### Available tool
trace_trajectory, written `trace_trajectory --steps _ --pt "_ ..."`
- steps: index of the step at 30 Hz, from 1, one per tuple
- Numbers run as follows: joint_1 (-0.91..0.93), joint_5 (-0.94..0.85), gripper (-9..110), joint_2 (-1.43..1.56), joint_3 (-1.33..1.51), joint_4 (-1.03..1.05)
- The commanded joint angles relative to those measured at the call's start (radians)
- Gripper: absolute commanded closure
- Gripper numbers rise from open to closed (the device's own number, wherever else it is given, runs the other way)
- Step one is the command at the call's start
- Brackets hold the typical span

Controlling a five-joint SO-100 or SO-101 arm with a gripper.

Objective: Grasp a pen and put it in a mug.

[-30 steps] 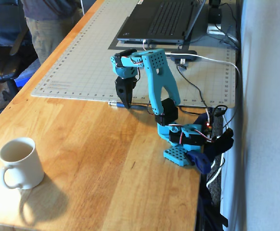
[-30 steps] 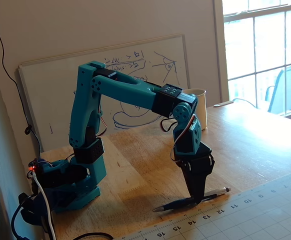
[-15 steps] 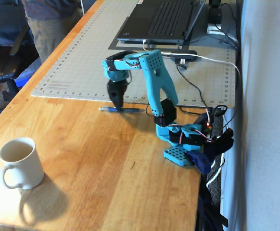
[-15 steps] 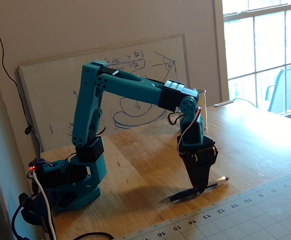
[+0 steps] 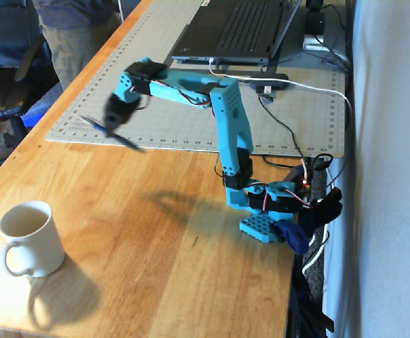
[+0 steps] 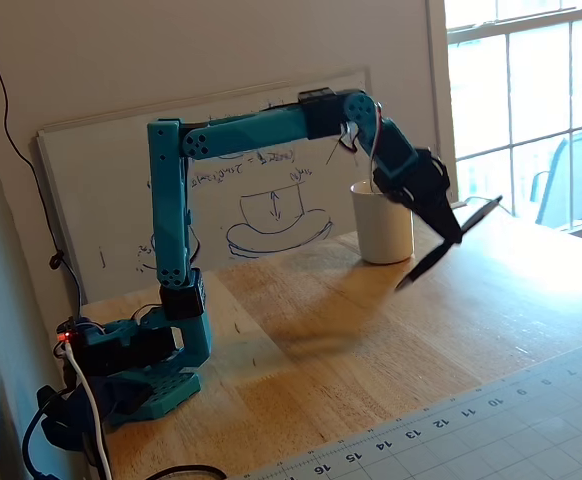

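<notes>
Teal 3D-printed arm with boxy plastic links, base bolted near the counter (image 5: pixel 156 282) edge, elbow up and forearm reaching out level. Black pincer (image 5: pixel 117 125) hangs in the air, motion-blurred, clamped on the pen (image 5: pixel 110 132); in a fixed view the same pincer (image 6: pixel 449 225) shows a dark tapered finger gripping mid-shaft. Pen (image 6: pixel 446 245) is thin, straight, dark-looking, tilted diagonally, both ends sticking out past the pincer, held well above the counter, touching nothing else. Tip detail too blurred to tell. Mug (image 5: pixel 29 238) is plain cream glazed ceramic, cylindrical, loop handle toward the camera-left side, upright on the counter near the front-left corner in that fixed view, well apart from the pen; inside looks pale and bare. In a fixed view the mug (image 6: pixel 383 220) stands behind the pincer, partly overlapped by it. Counter is warm butcher-block wood, visible plank grain, smooth satin finish, soft arm shadow across it. Pale gridded cutting mat (image 5: pixel 275 105) with ruler marks lies flat at the far end, a dark laptop (image 5: pixel 233 28) on it. White cable (image 5: pixel 311 88) trails across the mat. Whiteboard (image 6: pixel 261 190) with marker sketches leans against the wall.
</notes>
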Motion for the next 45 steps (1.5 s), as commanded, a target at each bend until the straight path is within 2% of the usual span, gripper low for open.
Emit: trace_trajectory --steps 1,5,10,27,37,41,45 --pt "-0.115 0.167 99 0.184 -0.097 -0.192" --pt "-0.222 0.255 99 0.245 -0.095 -0.377" --pt "-0.356 0.249 99 0.282 -0.051 -0.543" --pt "-0.635 0.244 99 0.511 0.528 -1.120" --pt "-0.666 0.242 99 0.373 0.624 -1.451" --pt "-0.666 0.222 99 0.285 0.614 -1.499" --pt "-0.666 0.130 99 0.222 0.609 -1.508"
